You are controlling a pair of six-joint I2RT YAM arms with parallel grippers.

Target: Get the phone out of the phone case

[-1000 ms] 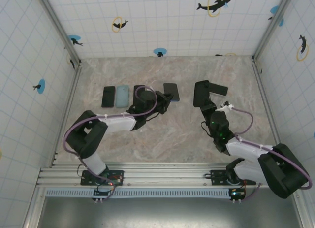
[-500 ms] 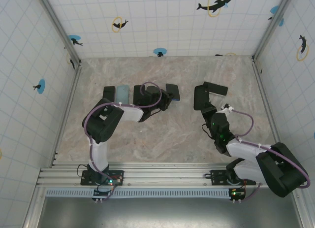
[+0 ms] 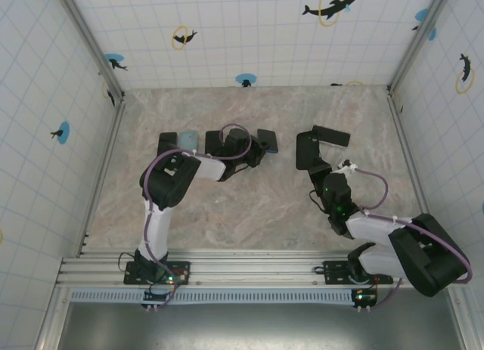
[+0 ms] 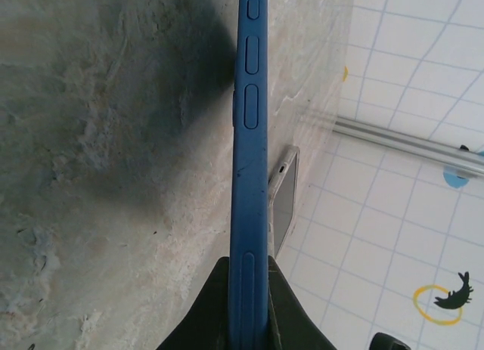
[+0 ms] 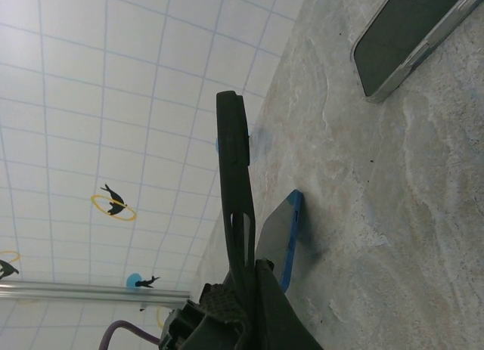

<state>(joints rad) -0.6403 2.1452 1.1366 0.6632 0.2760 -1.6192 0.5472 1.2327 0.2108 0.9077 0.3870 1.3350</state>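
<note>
- One marble-patterned table (image 3: 257, 206), walled by white tiles with dolphin stickers.
- Two arms. The left arm (image 3: 170, 180) reaches far and right; the right arm (image 3: 378, 229) reaches far and left.
- Two grippers, both clamped.
  - The left gripper (image 3: 255, 147) is closed on the blue phone case (image 3: 267, 140). Its wrist view shows the case held nearly flat between the fingers, button side towards the camera.
  - The right gripper (image 3: 311, 159) is closed on the black case (image 3: 305, 147), which is also held nearly flat, right of centre.
- Six flat phone-sized slabs in all, two held and four lying on the table.
  - Blue phone case: far centre, with a dark screen face inside its rim in the right wrist view, so the phone is in it.
  - Black case: I cannot tell whether it holds a phone.
  - One clear-rimmed phone (image 3: 333, 135) lies flat, just far-right of the black case.
  - Three lie in a row at far left: a black phone (image 3: 167, 144), a pale blue slab (image 3: 187, 143), and a dark slab (image 3: 214, 143) partly hidden by the left arm.
</note>
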